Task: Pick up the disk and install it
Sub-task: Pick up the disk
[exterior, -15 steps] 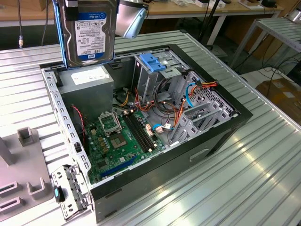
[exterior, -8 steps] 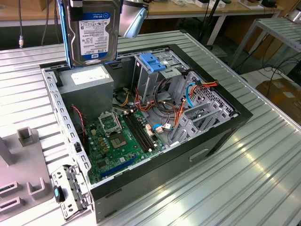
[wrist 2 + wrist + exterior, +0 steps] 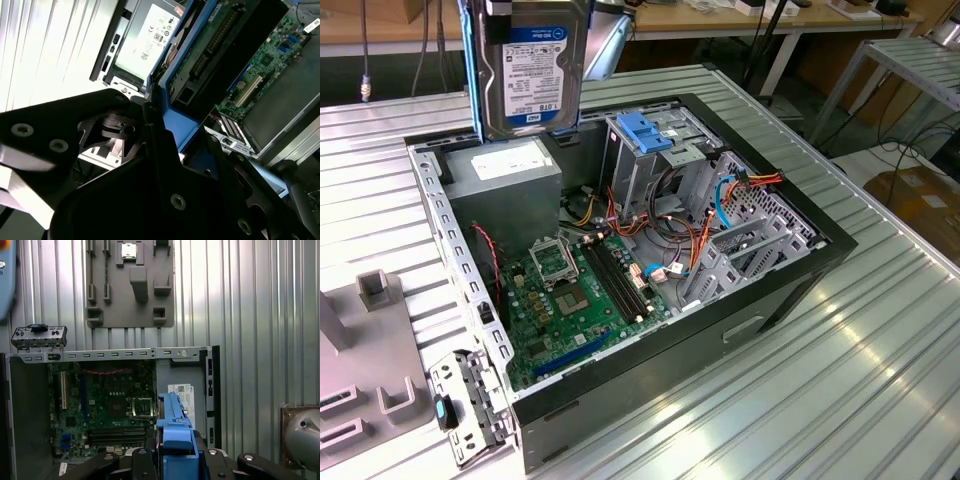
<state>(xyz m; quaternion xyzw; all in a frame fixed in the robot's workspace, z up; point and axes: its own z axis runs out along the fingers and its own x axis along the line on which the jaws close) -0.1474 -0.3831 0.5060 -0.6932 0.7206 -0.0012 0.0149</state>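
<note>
**Item 1. The disk** (image 3: 532,70): silver drive with a blue, white and black label and blue side rails. It hangs upright and clear of everything, over the end of the computer case (image 3: 790,290) where the power supply (image 3: 510,165) sits. The label faces the exterior view. Judged to be carried edge-down so that a rail can lead into a bay.

**Item 2. Gripper** (image 3: 175,460): jaws are closed narrowly on the disk. In the first wrist view a blue rail stands between the two black jaws. The hold is by the drive's upper part, leaving the lower edge free.

**Item 3. Computer case**: black, lying on its side with the cover off, near the middle of the ribbed metal table (image 3: 840,380). The open side faces up, giving access from above.

**Item 4. Drive cage** (image 3: 635,170): grey and upright inside the case at its far edge, topped by a blue latch (image 3: 645,130). No drive is seated in it, so installation is judged not yet done.

**Item 5. Motherboard** (image 3: 575,290): green, flat on the case floor, with cables running beside it.

**Item 6. Grey fixture plate** (image 3: 370,360): sits at the table edge on the exterior view's left.

**Item 7. Metal bracket** (image 3: 465,400): lies just beside the case's near corner.
</note>
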